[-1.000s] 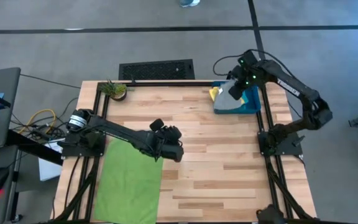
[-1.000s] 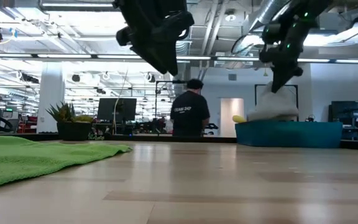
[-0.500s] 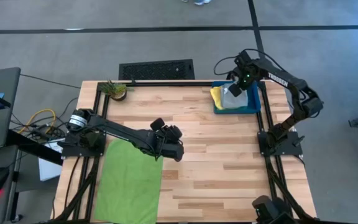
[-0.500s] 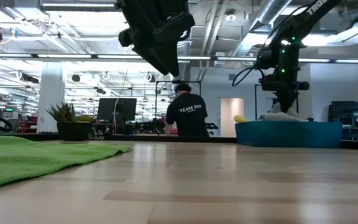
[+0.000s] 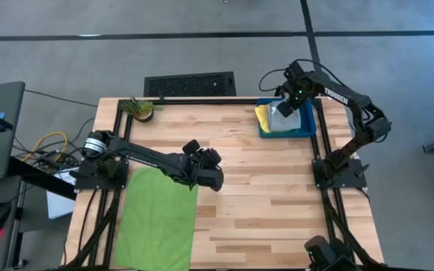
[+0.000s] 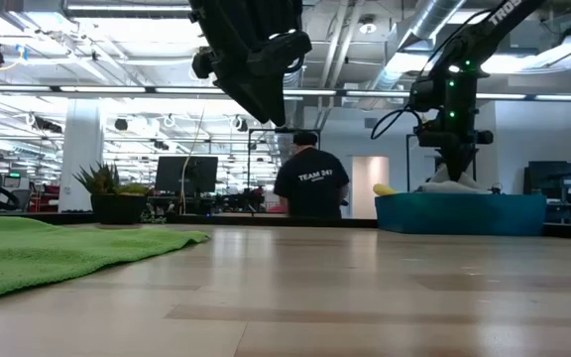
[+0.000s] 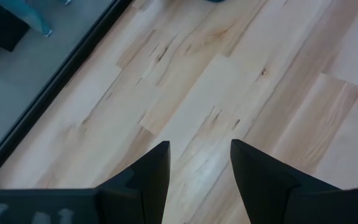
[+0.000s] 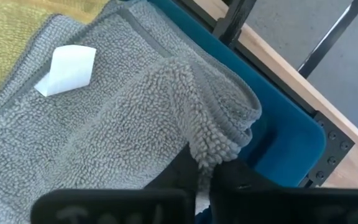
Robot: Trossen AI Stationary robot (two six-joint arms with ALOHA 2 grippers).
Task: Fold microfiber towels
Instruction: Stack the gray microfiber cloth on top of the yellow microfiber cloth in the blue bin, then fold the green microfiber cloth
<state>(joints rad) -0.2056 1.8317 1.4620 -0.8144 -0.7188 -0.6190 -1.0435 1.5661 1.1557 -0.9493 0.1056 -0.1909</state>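
Right gripper (image 8: 205, 177), lowered into the bin (image 5: 307, 129) within 1 second, pinched a grey towel (image 8: 135, 118) fold; left gripper (image 7: 199, 163) hovered, fingers apart, beside the green towel (image 5: 157, 226).

"TEAM 247" on the back of a person's dark shirt (image 6: 310, 183), "TROSSEN" lettering along the right arm (image 5: 336, 95)

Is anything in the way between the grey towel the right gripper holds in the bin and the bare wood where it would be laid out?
Only the teal bin wall: the right gripper pinches a fold of the grey towel inside it. Past that wall, the table shows bare wood; the left gripper hangs open above it by the green towel.
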